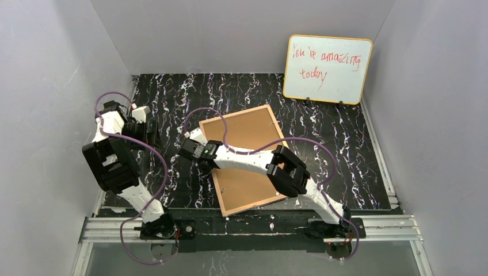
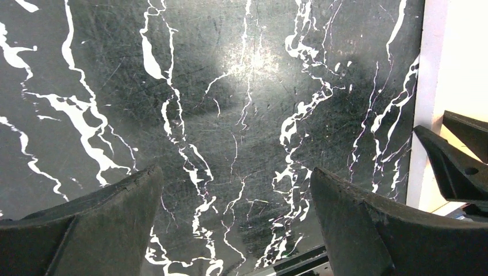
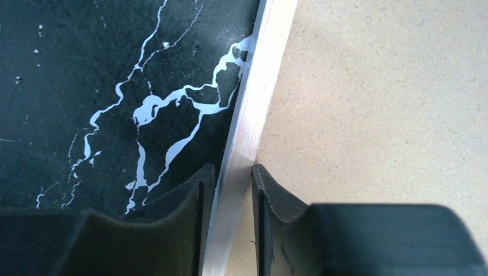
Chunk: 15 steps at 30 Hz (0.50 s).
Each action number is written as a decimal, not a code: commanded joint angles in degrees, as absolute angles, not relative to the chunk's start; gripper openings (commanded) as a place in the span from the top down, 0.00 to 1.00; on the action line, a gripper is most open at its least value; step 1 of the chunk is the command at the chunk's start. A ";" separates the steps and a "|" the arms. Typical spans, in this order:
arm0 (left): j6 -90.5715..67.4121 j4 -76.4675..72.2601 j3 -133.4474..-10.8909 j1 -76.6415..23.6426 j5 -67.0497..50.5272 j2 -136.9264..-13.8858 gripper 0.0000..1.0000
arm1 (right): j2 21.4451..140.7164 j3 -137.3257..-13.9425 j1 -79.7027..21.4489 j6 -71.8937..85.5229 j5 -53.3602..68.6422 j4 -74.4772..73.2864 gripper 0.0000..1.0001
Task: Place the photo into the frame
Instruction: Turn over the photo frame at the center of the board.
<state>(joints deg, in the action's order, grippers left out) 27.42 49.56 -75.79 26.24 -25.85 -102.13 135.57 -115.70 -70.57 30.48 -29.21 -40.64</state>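
The frame [image 1: 234,114] lies back-up in the middle of the table, its tan rim around a plain brown backing board [image 1: 244,129]. My right gripper [image 1: 187,150] is at the frame's left edge. In the right wrist view its jaws [image 3: 233,178] are closed on the pale wood rim [image 3: 247,132], one finger on the table side and one over the backing board [image 3: 374,115]. My left gripper [image 1: 151,129] hangs open and empty over the bare table left of the frame, also shown in the left wrist view [image 2: 236,184]. The photo is not in view.
An orange-rimmed whiteboard [image 1: 327,69] with red writing leans on the back wall at the right. Grey walls enclose the black marbled table [image 1: 345,149]. In the left wrist view the frame's white edge [image 2: 429,86] and the right gripper's fingers [image 2: 454,167] show at the right.
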 commanded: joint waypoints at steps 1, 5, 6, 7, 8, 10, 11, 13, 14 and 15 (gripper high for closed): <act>27.71 48.69 -74.81 26.37 -24.41 -96.98 0.02 | 137.51 -118.32 -70.23 30.85 -29.13 -42.08 0.67; 27.16 46.75 -71.25 26.36 -26.58 -96.21 0.02 | 137.30 -124.67 -69.97 31.35 -28.19 -43.87 0.88; 26.66 45.61 -69.14 26.30 -28.25 -96.04 0.02 | 136.76 -126.15 -69.73 32.10 -26.78 -43.97 0.90; 26.40 44.67 -67.02 26.24 -30.10 -95.92 0.02 | 135.91 -127.29 -69.36 32.99 -24.94 -43.71 0.92; 26.44 44.04 -65.50 26.22 -32.12 -95.83 0.02 | 134.83 -128.09 -68.94 34.15 -22.99 -43.12 0.93; 26.85 43.34 -63.45 26.28 -34.72 -95.54 0.02 | 131.94 -128.34 -68.06 36.42 -18.76 -40.26 0.95; 26.91 42.95 -62.75 26.25 -35.57 -95.09 0.02 | 130.38 -128.32 -67.49 37.57 -16.91 -38.97 0.96; 26.71 42.33 -62.15 26.27 -36.50 -93.89 0.02 | 127.94 -129.03 -66.49 39.93 -13.52 -36.74 0.98; 26.45 42.28 -62.25 26.23 -36.88 -93.16 0.02 | 126.99 -129.66 -65.83 41.04 -11.86 -35.68 0.99; 26.14 42.41 -62.56 26.23 -37.04 -92.76 0.02 | 126.06 -130.37 -65.39 42.54 -10.28 -34.40 0.99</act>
<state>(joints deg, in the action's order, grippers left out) 26.85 43.55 -62.11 26.24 -31.86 -96.77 135.72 -124.42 -67.40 36.71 -19.16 -43.18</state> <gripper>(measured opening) 0.981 0.239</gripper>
